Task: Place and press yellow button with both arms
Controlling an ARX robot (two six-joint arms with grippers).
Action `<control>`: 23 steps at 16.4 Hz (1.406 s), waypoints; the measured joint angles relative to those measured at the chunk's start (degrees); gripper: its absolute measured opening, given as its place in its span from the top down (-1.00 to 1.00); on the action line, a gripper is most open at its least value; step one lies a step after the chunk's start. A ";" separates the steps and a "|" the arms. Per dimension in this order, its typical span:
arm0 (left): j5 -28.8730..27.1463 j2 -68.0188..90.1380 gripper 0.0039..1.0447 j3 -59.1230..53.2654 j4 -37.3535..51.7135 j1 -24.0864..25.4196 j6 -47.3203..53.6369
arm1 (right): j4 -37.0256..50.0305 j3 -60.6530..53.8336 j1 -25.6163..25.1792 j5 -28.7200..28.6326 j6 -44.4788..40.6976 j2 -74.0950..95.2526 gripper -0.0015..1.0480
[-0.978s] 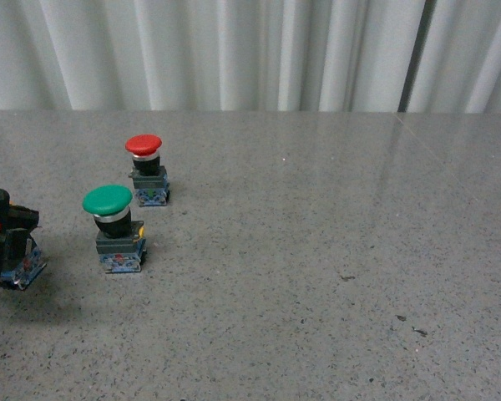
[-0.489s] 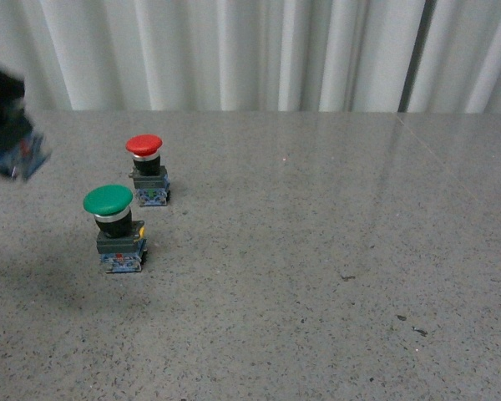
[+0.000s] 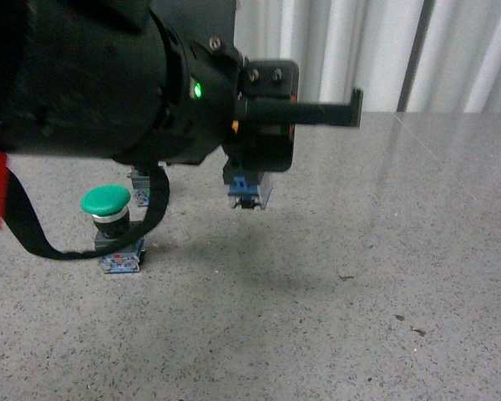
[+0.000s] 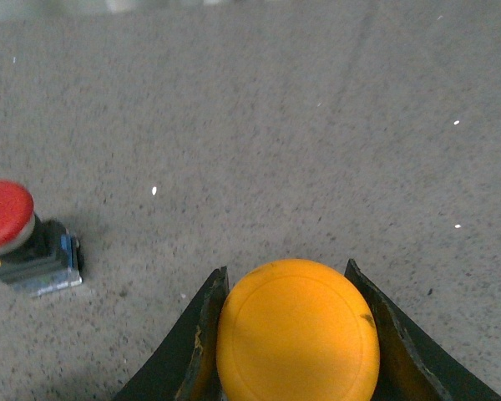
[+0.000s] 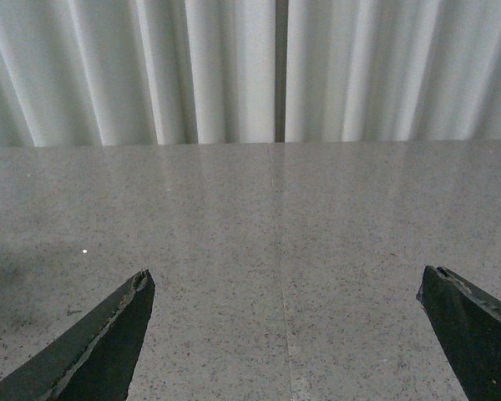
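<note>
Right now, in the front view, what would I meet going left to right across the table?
Round green-capped push-button, then the blue-grey contact block of the yellow button, hanging under the left arm's jaws, then speckled grey tabletop.

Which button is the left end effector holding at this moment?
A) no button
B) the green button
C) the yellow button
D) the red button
C: in the left wrist view the yellow button sits clamped between the fingers of the left end effector, while the green button and the red button stand on the table.
</note>
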 joint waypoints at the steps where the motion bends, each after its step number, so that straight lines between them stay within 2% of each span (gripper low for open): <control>1: -1.29 1.60 0.35 -0.04 0.37 -0.55 -1.20 | -0.04 0.00 0.00 -0.02 0.00 0.00 -0.87; 6: -3.41 6.14 0.35 -1.14 1.60 -2.32 -7.63 | -0.04 0.00 0.00 0.00 0.00 0.00 -0.87; 15: -6.47 6.82 0.35 -2.78 3.02 -3.43 -9.05 | -0.02 0.00 0.00 -0.02 0.00 0.00 -0.87; 18: -6.43 6.82 -0.24 -2.89 3.30 -3.50 -8.96 | -0.02 0.00 0.00 0.00 0.00 0.00 -0.87; 22: -6.69 6.60 -0.91 -2.97 3.67 -3.54 -8.66 | -0.04 0.00 0.00 -0.02 0.00 0.00 -0.87; 23: -6.69 6.34 -0.87 -3.04 3.65 -3.43 -8.55 | -0.02 0.00 0.00 -0.02 0.00 0.00 -0.87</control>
